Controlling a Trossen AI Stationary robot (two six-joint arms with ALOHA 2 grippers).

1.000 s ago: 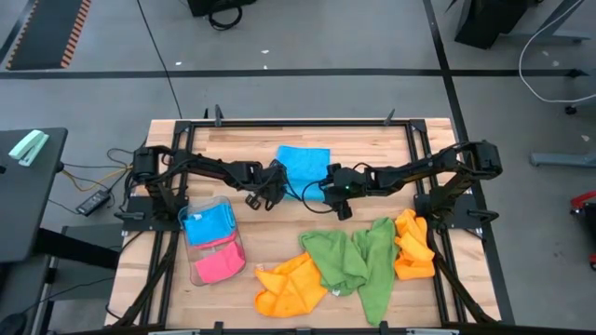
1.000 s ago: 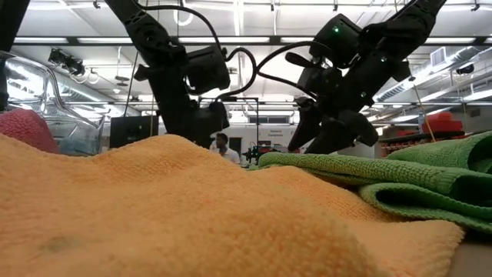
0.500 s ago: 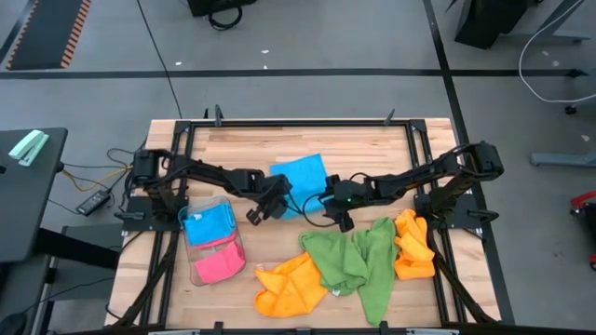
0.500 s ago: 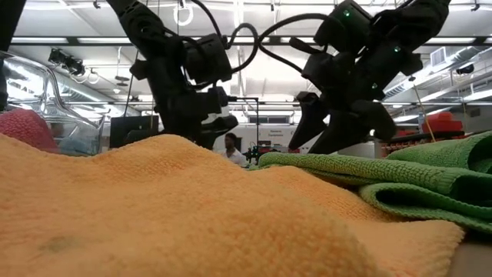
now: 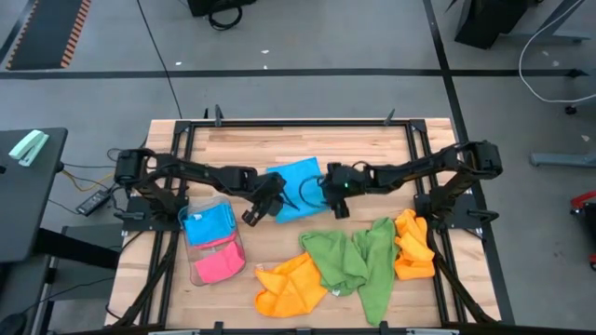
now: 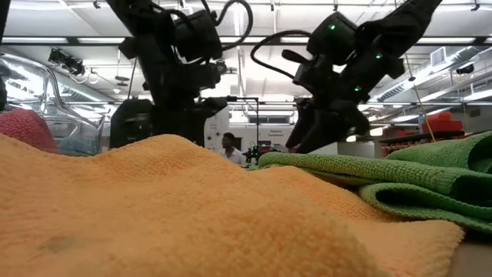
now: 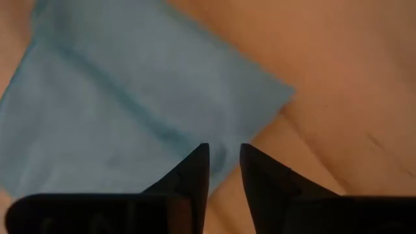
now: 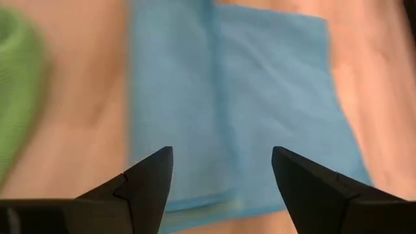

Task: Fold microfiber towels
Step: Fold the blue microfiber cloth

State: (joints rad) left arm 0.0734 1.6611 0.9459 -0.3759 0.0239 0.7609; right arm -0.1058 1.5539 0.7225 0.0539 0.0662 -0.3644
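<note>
The sky-blue towel (image 5: 300, 180) lies flat mid-table, between both grippers — probably for its next fold. The left gripper (image 5: 252, 212) hovers at its left edge, fingers narrowly parted, empty; the right gripper (image 5: 336, 207), spread wide, holds nothing.

Low view: big orange microfiber towel (image 6: 154, 208) fills foreground, hides most of tabletop but not right gripper's fingertips. Clear plastic tray (image 6: 54, 100) cut off at left edge. Sky-blue folded microfiber towel (image 7: 130, 110) blurred in left wrist view, corner off-frame. Distant person (image 6: 228, 148) too small to tell.
</note>
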